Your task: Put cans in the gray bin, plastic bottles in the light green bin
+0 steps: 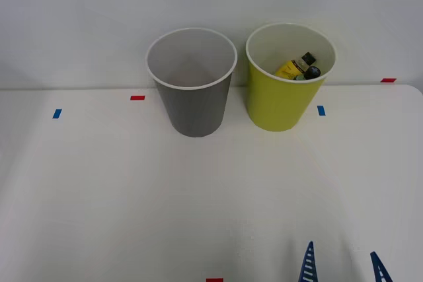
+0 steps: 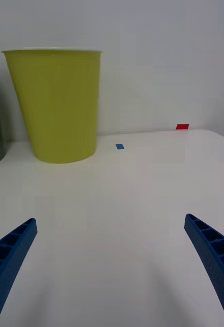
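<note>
- Front view: two wastebaskets stand side by side at the far edge of a white table (image 1: 99, 189), against a pale wall. The gray bin (image 1: 193, 107) is on the left and the light green bin (image 1: 283, 104) on the right, near each other but apart.
- Front view: inside the light green bin lie the plastic bottles (image 1: 299, 67), one with a yellow label and a black cap, a second dark cap just beside it. That half of the job looks done.
- Front view: the gray bin's white inside shows nothing as far down as the camera sees; its floor is partly hidden by the near wall, so whether a can lies there cannot be told. No can stands on the visible tabletop.
- Front view: the right gripper (image 1: 344, 265) pokes in at the near right edge, its two blue ribbed fingers spread apart and holding nothing. Small red and blue tape marks (image 1: 137, 98) dot the table.
- Right wrist view: the gripper's fingers (image 2: 12, 250) sit wide apart above bare white tabletop, nothing between them. Ahead stands the light green bin, upright, with a sliver of the gray bin beside it; a blue tape mark and a red one lie beyond.
- Judgement: sorting appears at or near its end, with only the can's fate unconfirmed.
</note>
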